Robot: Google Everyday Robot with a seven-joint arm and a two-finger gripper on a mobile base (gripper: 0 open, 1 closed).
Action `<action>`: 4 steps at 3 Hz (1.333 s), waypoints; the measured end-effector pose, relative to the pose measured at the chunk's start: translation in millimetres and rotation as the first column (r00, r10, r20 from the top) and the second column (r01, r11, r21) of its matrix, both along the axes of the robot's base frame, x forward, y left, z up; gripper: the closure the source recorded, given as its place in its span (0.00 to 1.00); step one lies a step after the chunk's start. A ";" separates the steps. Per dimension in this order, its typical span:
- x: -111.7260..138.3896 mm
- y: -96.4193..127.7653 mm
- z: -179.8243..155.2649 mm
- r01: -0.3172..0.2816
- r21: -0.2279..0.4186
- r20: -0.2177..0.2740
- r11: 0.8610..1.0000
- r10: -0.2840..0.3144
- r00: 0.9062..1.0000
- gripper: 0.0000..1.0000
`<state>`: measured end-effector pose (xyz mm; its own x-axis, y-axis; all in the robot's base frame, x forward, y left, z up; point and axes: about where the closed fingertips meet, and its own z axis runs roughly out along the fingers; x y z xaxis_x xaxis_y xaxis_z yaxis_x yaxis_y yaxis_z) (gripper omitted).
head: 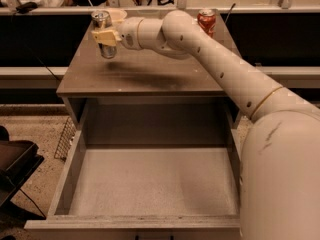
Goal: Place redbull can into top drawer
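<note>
The redbull can is a slim silver can with a shiny top, held a little tilted just above the back left of the cabinet top. My gripper is shut on the can's middle, with its pale yellow fingers around it. The arm reaches in from the lower right. The top drawer stands pulled open below, a wide shallow grey box with nothing on its floor.
A shorter red soda can stands at the back right of the cabinet top. A pale bowl sits behind the gripper. A wire rack and a black chair are left of the drawer.
</note>
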<state>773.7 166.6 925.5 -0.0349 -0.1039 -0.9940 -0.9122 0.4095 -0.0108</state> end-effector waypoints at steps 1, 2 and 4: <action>-46.5 -19.0 38.3 -0.027 0.009 0.043 1.000 0.027 0.999 1.00; -115.1 -36.5 50.8 -0.073 0.025 0.038 0.997 0.072 0.997 1.00; -230.4 -102.9 4.2 -0.148 0.002 -0.036 0.989 0.148 0.988 1.00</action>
